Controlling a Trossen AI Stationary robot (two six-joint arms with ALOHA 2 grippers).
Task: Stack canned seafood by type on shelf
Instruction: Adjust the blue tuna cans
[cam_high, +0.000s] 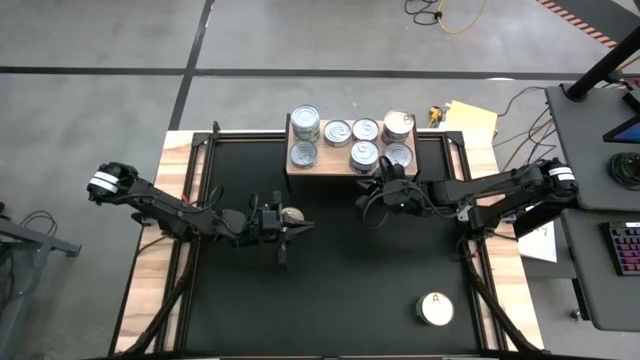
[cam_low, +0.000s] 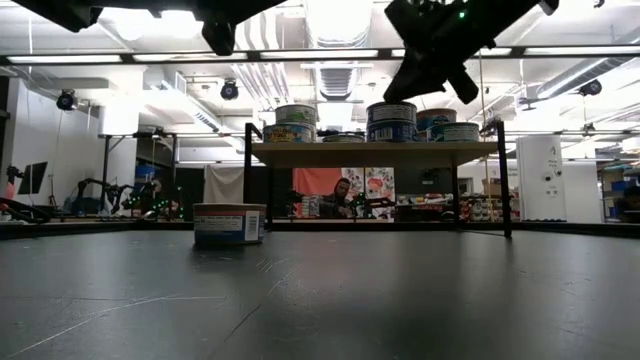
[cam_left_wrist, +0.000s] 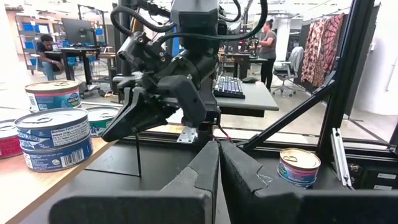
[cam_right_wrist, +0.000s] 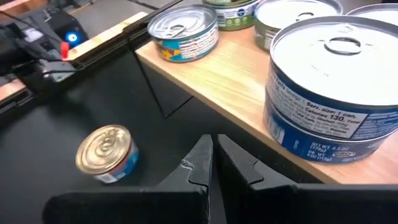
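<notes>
Black tabletop (cam_high: 330, 290) lies mostly bare before the shelf (cam_high: 340, 168); both end effectors (cam_high: 283, 243) (cam_high: 375, 207) pressed together, empty.

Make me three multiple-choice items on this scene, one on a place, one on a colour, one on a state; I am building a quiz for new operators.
1. Where does the white-topped can marked "A" stand?
A. on the shelf
B. on the black tabletop, near its front right corner
C. in the left gripper

2. What colour is the top of the can on the tabletop beside the left gripper?
A. gold
B. white
C. red

3. How do the right gripper's jaws stand?
A. shut on a can
B. wide open
C. shut, holding nothing

Answers: 1 B, the high view shows it alone, away from the shelf. 2 A, the right wrist view shows a gold lid. 3 C, its fingers meet with nothing between.
</notes>
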